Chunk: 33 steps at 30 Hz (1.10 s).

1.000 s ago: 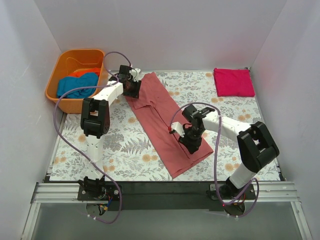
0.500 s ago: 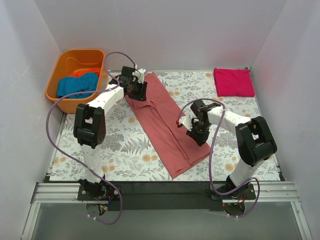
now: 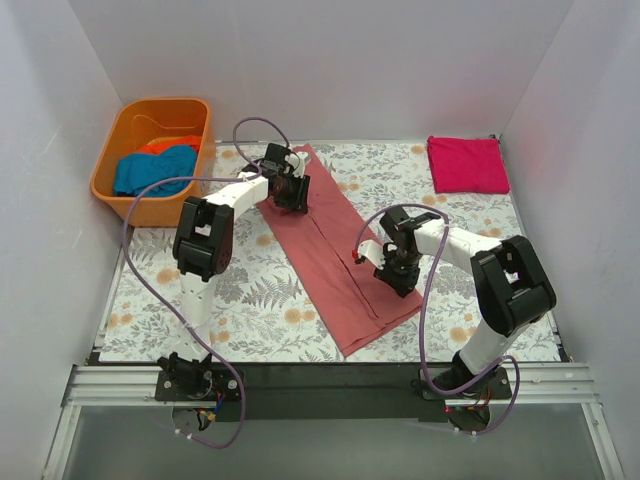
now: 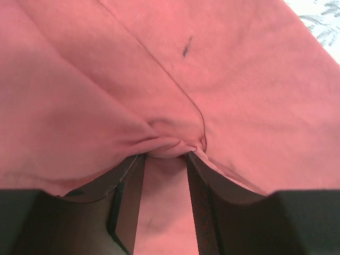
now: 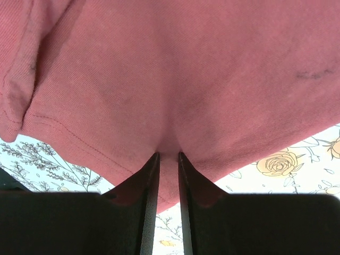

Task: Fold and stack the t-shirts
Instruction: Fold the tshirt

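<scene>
A large brick-red t-shirt (image 3: 330, 250) lies in a long diagonal band across the floral table, doubled lengthwise. At its far end my left gripper (image 3: 290, 190) is part open over a bunched fold of the red t-shirt (image 4: 170, 79), with no cloth pinched between the fingers (image 4: 199, 186). My right gripper (image 3: 397, 272) sits at the shirt's near right edge, nearly shut over the same red t-shirt (image 5: 175, 79). A folded magenta-pink t-shirt (image 3: 467, 164) rests at the back right. Teal-blue (image 3: 155, 170) and orange (image 3: 172, 143) t-shirts lie in the tub.
The orange plastic tub (image 3: 120, 140) stands at the back left corner. White walls close in the table on three sides. The floral tablecloth (image 3: 250, 300) shows to the left of the red shirt and between it and the magenta one.
My left gripper has moved right and nearer over the shirt's far end, dragging cloth with it. My right gripper has shifted right to the shirt's edge and its jaws have narrowed onto the cloth.
</scene>
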Each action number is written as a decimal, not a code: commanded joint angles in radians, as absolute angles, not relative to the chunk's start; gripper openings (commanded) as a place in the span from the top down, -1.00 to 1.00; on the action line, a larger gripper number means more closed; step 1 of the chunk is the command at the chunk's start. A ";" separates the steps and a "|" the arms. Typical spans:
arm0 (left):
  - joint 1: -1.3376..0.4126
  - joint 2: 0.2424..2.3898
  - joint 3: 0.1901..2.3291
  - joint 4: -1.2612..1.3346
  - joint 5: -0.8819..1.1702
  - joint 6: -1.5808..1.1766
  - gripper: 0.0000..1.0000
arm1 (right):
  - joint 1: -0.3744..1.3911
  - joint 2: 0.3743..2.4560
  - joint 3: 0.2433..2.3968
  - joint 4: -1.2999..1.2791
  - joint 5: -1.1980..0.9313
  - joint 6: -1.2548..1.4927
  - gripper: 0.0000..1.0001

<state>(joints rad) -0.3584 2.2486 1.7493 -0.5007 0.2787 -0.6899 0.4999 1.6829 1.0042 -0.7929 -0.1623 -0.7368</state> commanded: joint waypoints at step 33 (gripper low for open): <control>-0.379 2.351 1.900 -0.620 0.160 -0.684 0.29 | 0.801 1.773 0.951 -0.810 -0.342 -0.632 0.54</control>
<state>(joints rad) -0.3744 2.3096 1.8599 -0.5907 0.1818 -0.6823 0.7238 1.6894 0.9997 -0.8371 -0.1600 -0.6807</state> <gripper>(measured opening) 0.357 0.232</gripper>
